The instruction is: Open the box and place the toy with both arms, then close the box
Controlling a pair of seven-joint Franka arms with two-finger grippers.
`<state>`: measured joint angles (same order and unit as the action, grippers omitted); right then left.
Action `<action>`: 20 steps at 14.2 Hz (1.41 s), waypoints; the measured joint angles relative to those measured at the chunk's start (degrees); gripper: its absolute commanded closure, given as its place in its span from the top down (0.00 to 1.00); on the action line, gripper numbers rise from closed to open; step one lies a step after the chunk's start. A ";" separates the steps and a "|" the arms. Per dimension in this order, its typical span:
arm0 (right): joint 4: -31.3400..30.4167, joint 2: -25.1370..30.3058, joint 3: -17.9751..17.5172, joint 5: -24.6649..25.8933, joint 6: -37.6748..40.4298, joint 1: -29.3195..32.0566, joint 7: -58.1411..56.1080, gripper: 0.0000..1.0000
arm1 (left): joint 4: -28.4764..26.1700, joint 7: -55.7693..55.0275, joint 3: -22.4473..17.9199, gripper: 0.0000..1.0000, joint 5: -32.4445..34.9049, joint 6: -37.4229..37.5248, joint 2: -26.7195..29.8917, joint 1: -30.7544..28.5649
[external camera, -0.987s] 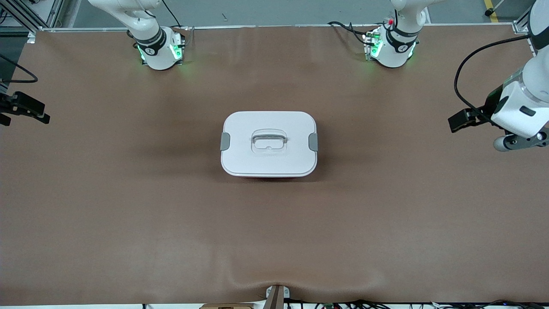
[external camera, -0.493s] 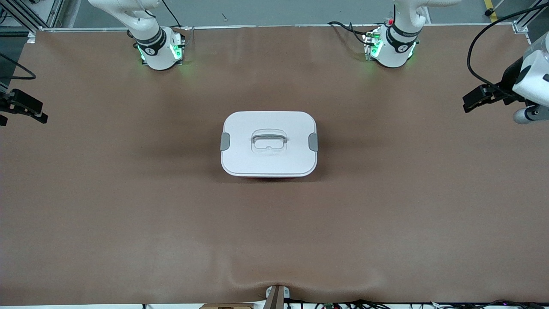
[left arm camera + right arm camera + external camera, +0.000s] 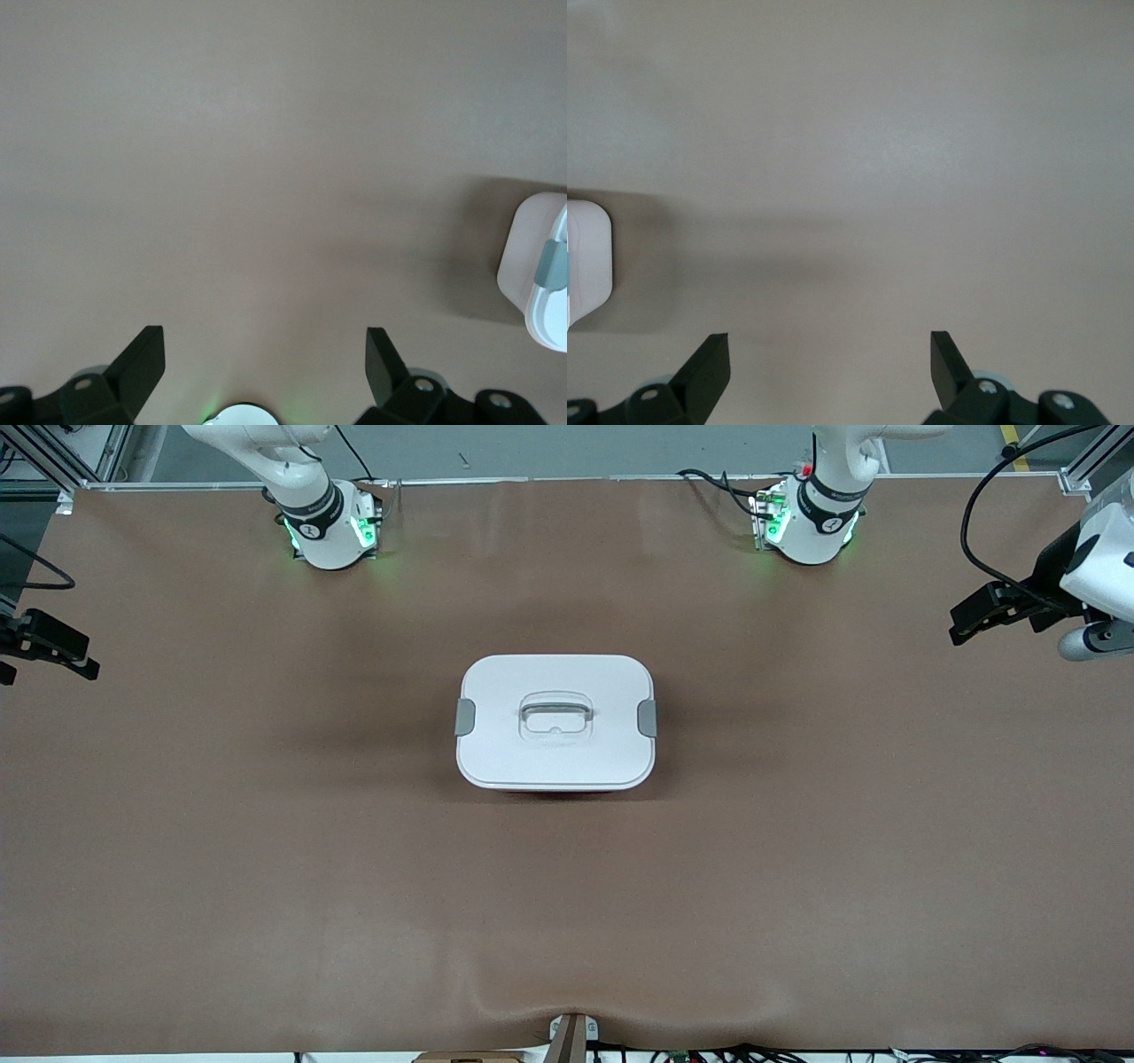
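Observation:
The box point(image 3: 555, 755) stands shut in the middle of the table, white lid on, with a grey clip at each end point(image 3: 465, 716) and its recessed handle point(image 3: 555, 716) on top. No toy is in view. My left gripper point(image 3: 970, 620) hangs open and empty over the table at the left arm's end, well apart from the box. My right gripper point(image 3: 66, 657) hangs open and empty over the right arm's end. In the left wrist view my left gripper point(image 3: 264, 350) is open over bare table, with a box corner point(image 3: 532, 266) at the edge. The right wrist view shows my right gripper point(image 3: 828, 354) open and a lid corner point(image 3: 586, 261).
The brown table cover point(image 3: 266, 868) stretches all round the box. The two arm bases with green lights point(image 3: 332, 531) point(image 3: 806, 527) stand along the table's edge farthest from the front camera. A small bracket point(image 3: 571, 1032) sits at the nearest edge.
My left gripper has drawn back and risen toward the left arm's end of the table, then settled. The right gripper and the box have hardly moved.

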<state>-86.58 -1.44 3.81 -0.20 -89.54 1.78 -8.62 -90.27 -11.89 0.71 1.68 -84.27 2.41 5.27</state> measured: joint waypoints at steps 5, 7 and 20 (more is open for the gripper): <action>0.00 0.00 -0.17 -0.02 0.03 -0.18 0.43 1.00 | 0.00 6.45 -0.10 1.00 -0.03 -0.19 -0.01 -0.04; -0.01 -0.03 -0.23 -0.03 0.08 -0.52 0.46 1.00 | 0.02 7.00 -0.09 1.00 -0.03 -0.19 0.00 -0.04; 0.52 -0.28 -0.14 -0.05 0.05 -1.89 3.00 1.00 | 1.58 7.53 1.33 1.00 -0.03 -0.10 0.03 0.13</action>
<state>-86.06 -1.72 3.67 -0.25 -89.49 -0.12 -5.63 -88.68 -4.36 2.04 1.65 -84.38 2.45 5.39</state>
